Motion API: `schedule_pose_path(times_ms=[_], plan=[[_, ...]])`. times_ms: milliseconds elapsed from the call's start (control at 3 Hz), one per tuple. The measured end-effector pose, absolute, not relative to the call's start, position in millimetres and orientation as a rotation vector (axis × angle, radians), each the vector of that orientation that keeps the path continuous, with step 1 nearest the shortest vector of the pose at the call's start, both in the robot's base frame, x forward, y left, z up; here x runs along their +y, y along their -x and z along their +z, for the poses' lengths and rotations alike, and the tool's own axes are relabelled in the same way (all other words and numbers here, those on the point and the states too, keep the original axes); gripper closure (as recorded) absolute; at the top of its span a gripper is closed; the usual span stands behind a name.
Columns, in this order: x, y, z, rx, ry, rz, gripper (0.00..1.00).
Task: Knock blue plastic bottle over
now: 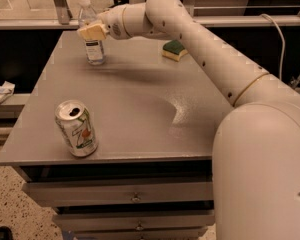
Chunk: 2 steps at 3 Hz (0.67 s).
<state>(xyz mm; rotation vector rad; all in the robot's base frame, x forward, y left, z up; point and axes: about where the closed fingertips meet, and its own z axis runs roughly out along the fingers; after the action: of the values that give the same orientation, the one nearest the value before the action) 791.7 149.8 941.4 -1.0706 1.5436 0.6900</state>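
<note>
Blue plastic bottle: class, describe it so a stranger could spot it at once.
Start at the grey table; go to its far left corner, where the robot's hand overlaps the blue plastic bottle. It stands upright, tall, clear, white-capped, unlike the squat soda can near the front.

The bottle (95, 51) stands upright at the far left of the table (140, 99), with the gripper (91, 32) in front of its upper part (contact cannot be confirmed). The sponge (174, 50) lies right of the bottle, also on the far side. The can (76, 128) stands at the near left corner, well apart from both.
</note>
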Motion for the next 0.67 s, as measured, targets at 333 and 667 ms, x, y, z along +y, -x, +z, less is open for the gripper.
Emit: schedule_pose_path(times_ms=[333, 667], plan=[[133.0, -786.0, 950.6, 1.535, 1.047, 0.698, 0.7], [103.3, -776.7, 974.4, 1.523, 1.069, 0.674, 0.93]])
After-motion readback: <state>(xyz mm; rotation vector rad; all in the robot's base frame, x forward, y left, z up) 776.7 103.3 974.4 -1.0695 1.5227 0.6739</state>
